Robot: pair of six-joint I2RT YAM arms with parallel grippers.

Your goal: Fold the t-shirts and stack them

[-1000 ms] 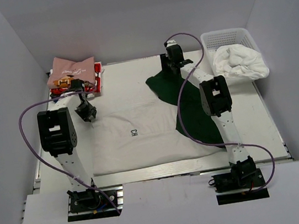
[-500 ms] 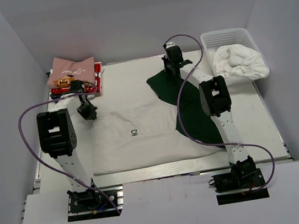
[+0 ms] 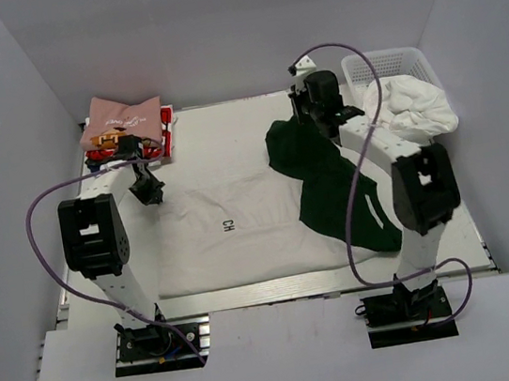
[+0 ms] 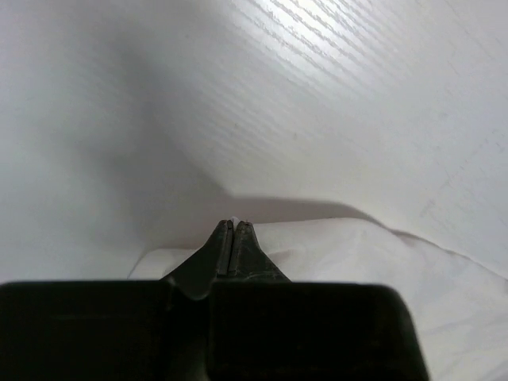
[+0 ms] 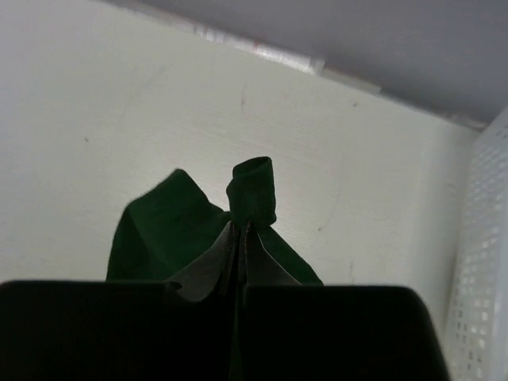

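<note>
While the shirt (image 3: 241,230) lies spread on the table (image 3: 219,139), the fold looks barely begun. At the shirt's far left corner the left gripper (image 3: 149,194) has its jaws closed, seemingly pinching the pale edge. At the shirt's far right the right gripper (image 5: 240,226) is clamped tight on the green sleeve (image 5: 159,230), which is bunched and lifted. Next, I judge, the left should open and stay put while only the right carries its sleeve onward. Beyond the shirt's far left sits the stack (image 3: 125,128); beyond its far right, the basket (image 3: 386,63).
</note>
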